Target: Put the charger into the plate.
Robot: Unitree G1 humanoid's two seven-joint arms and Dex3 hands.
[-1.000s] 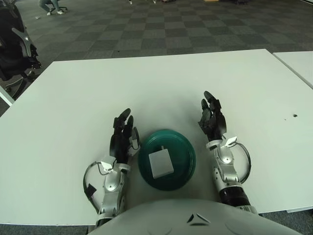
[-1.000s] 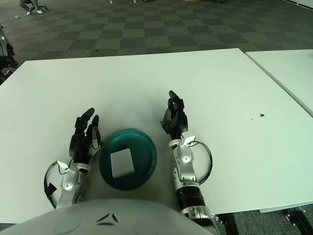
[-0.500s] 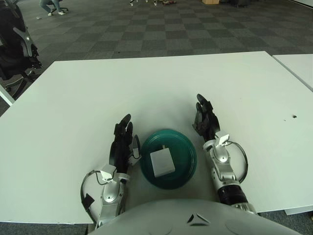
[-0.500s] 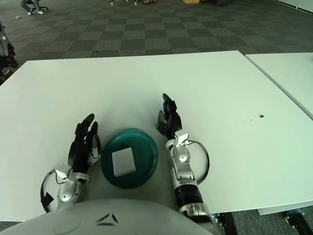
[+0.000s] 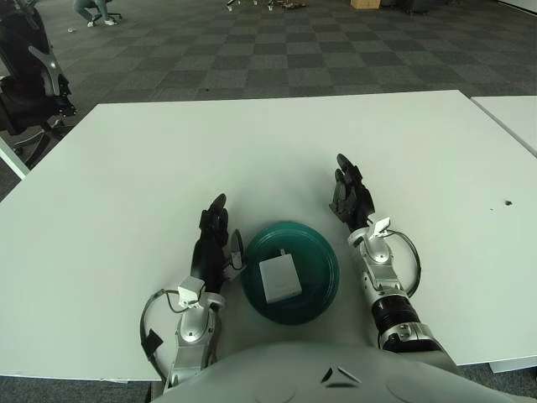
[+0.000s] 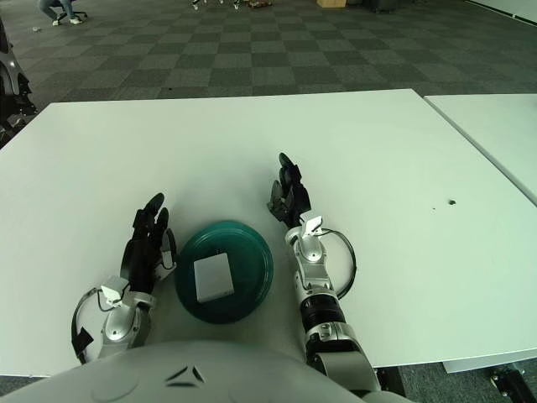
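The white charger [image 5: 279, 280] lies flat in the green plate [image 5: 321, 252] on the table [image 5: 268, 151]. The left robot hand [image 5: 211, 243] and right robot hand [image 5: 351, 195] flank it, fingers extended, holding nothing; their forearms vanish behind the robot's torso [image 5: 336, 374].

Both arms reach forward over the white table [image 5: 126, 168] near its front edge. The left hand [image 5: 210, 243] shows its black fingers extended and relaxed, holding nothing. The right hand [image 5: 351, 195] sits slightly further from the front edge, fingers likewise straight and empty, silver wrist trailing behind.
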